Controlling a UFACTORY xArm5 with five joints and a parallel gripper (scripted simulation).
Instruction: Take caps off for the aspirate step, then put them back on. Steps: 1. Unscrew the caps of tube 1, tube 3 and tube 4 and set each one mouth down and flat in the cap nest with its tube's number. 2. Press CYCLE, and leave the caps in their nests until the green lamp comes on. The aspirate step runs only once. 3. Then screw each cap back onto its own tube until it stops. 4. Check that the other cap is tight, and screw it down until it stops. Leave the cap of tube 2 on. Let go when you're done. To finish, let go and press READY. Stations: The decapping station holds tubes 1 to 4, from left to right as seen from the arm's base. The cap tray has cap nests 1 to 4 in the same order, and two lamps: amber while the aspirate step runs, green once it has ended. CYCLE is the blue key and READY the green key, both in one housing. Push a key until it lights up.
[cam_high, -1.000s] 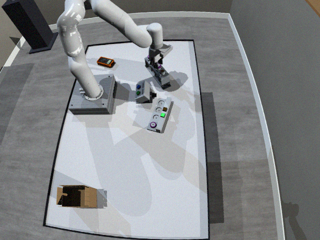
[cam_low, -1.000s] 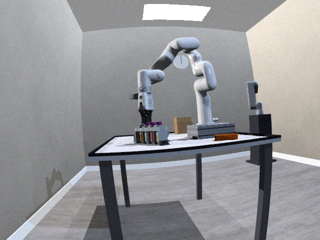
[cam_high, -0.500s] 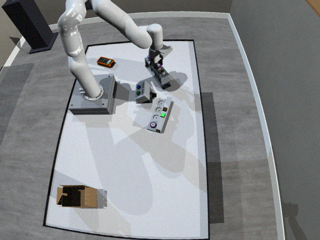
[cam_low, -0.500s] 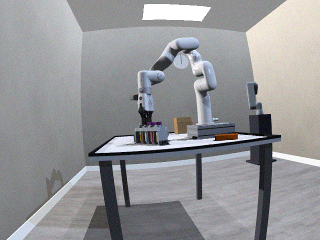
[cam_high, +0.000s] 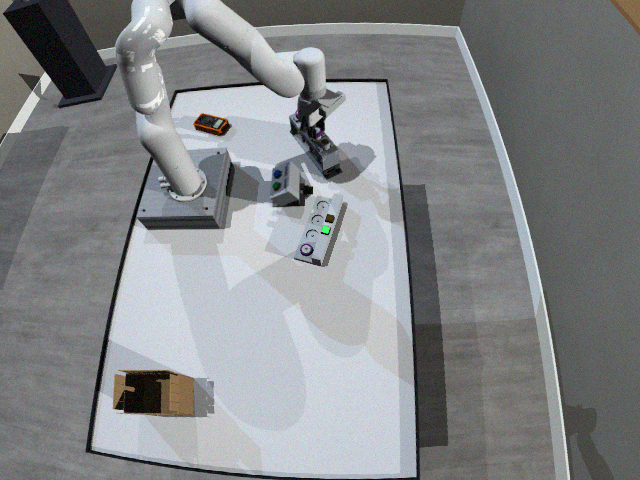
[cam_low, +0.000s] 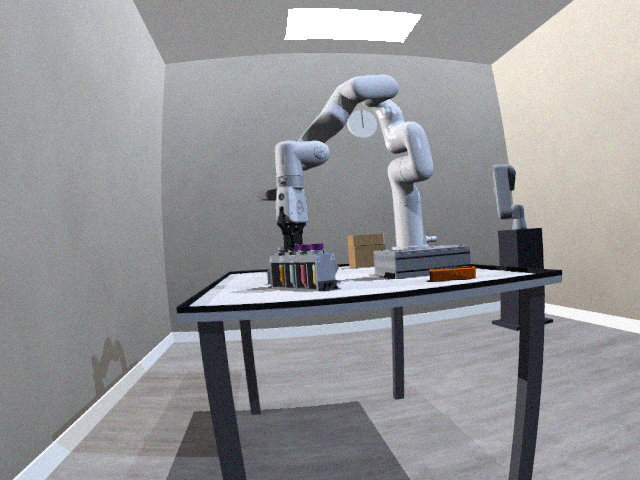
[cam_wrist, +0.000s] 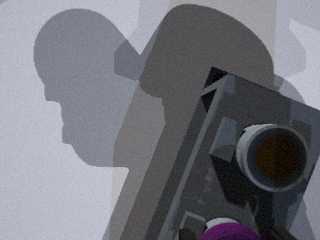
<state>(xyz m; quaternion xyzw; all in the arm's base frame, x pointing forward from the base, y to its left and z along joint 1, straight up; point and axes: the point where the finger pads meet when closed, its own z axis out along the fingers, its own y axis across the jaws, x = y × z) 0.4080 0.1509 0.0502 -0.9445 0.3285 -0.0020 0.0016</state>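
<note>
The decapping station (cam_high: 315, 144) stands on the white mat beyond the key housing. My gripper (cam_high: 313, 132) points straight down over it and is shut on the purple cap of tube 3 (cam_wrist: 227, 231), which sits on its tube. The gripper also shows in the exterior view (cam_low: 292, 242). Tube 4 (cam_wrist: 272, 157) next to it is open, without a cap. Two purple caps (cam_low: 309, 247) sit on tubes 1 and 2. The cap tray (cam_high: 320, 227) holds one purple cap (cam_high: 306, 250) in nest 4; the other nests are empty. Its green lamp (cam_high: 325, 230) is lit.
The key housing (cam_high: 286, 184) with the blue key (cam_high: 278, 173) and the green key (cam_high: 276, 185) stands between the arm's base (cam_high: 183, 191) and the station. An orange device (cam_high: 211, 123) lies at the back. A cardboard box (cam_high: 154, 392) sits at the near left corner.
</note>
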